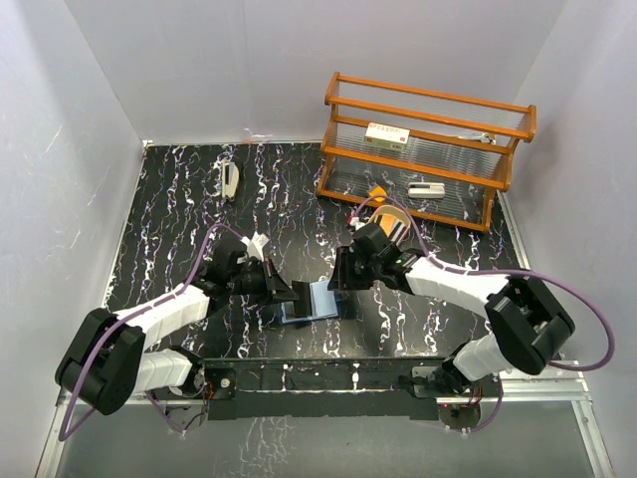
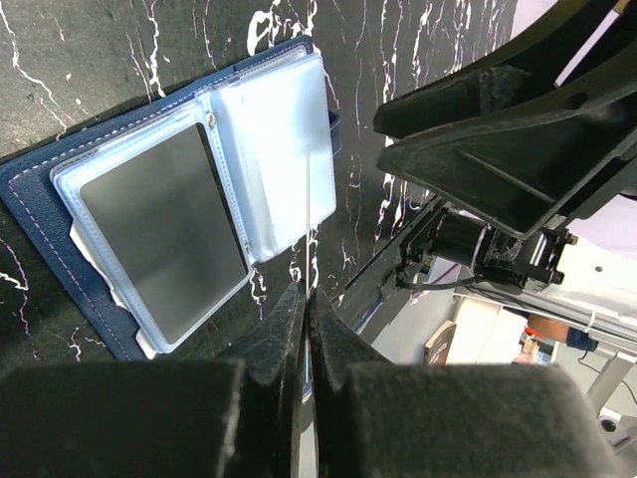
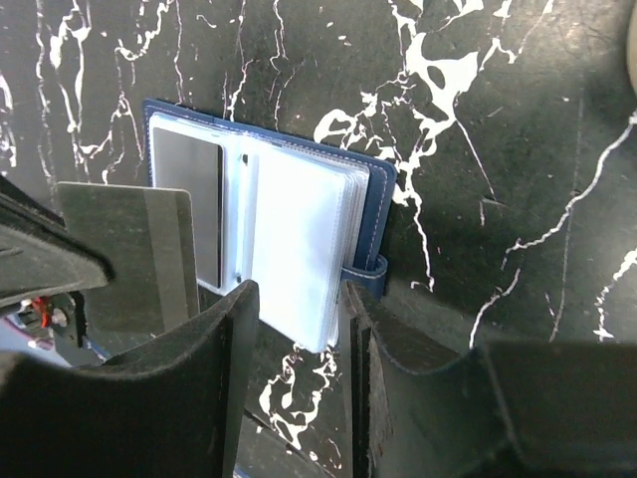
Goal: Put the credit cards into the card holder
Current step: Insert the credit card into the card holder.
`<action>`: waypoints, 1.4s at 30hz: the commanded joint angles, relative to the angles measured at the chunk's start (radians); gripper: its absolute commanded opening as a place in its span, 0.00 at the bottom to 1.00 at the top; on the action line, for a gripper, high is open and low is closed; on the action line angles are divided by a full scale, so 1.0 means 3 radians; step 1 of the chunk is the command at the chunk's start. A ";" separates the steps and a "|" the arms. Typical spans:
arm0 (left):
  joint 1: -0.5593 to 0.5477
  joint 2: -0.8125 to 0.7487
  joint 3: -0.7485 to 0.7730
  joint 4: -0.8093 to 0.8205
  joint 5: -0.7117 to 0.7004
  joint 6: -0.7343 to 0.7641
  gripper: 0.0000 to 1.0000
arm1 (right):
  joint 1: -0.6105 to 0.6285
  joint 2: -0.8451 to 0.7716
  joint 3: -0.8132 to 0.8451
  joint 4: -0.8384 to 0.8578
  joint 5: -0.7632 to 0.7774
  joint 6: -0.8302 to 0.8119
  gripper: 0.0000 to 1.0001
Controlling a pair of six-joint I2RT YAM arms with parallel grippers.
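The navy card holder (image 1: 317, 301) lies open on the black marble table between both arms. A grey credit card (image 2: 164, 234) sits in its left clear sleeve, also seen in the right wrist view (image 3: 189, 199). My left gripper (image 2: 307, 297) is shut on another credit card (image 3: 129, 249), which shows edge-on as a thin line (image 2: 309, 189) above the right-hand sleeves. My right gripper (image 3: 299, 299) stands open over the holder's far edge. Its fingers flank the corner of the stack of clear sleeves (image 3: 299, 239), just beside the snap tab (image 3: 366, 274).
A wooden rack (image 1: 423, 149) stands at the back right with small white items on its shelves. A gold oval tray (image 1: 390, 221) lies in front of it, partly behind the right arm. A white stapler-like object (image 1: 230, 181) lies at the back left. White walls close in the table.
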 commanded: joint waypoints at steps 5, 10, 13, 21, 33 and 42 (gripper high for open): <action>0.0045 0.0090 -0.0049 0.0068 0.0147 0.0148 0.00 | 0.0226 0.0385 0.0323 0.0016 0.0372 -0.0138 0.31; 0.0053 0.0126 -0.0152 0.0246 0.0236 0.0152 0.00 | 0.0294 0.0529 0.0336 -0.0101 0.0546 -0.0167 0.23; 0.0057 0.0165 -0.0166 0.0276 0.0256 0.0160 0.00 | 0.0320 0.0548 0.0299 -0.0126 0.0621 -0.0172 0.19; 0.0061 0.0306 -0.0193 0.0378 0.0273 0.0174 0.00 | 0.0336 0.0579 0.0255 -0.0131 0.0665 -0.0166 0.19; 0.0064 0.0634 -0.0268 0.0695 0.0252 0.0072 0.00 | 0.0349 0.0570 0.0231 -0.0105 0.0668 -0.0171 0.18; 0.0062 0.0826 -0.0282 0.0931 0.0275 0.0008 0.00 | 0.0352 0.0578 0.0216 -0.0111 0.0693 -0.0177 0.18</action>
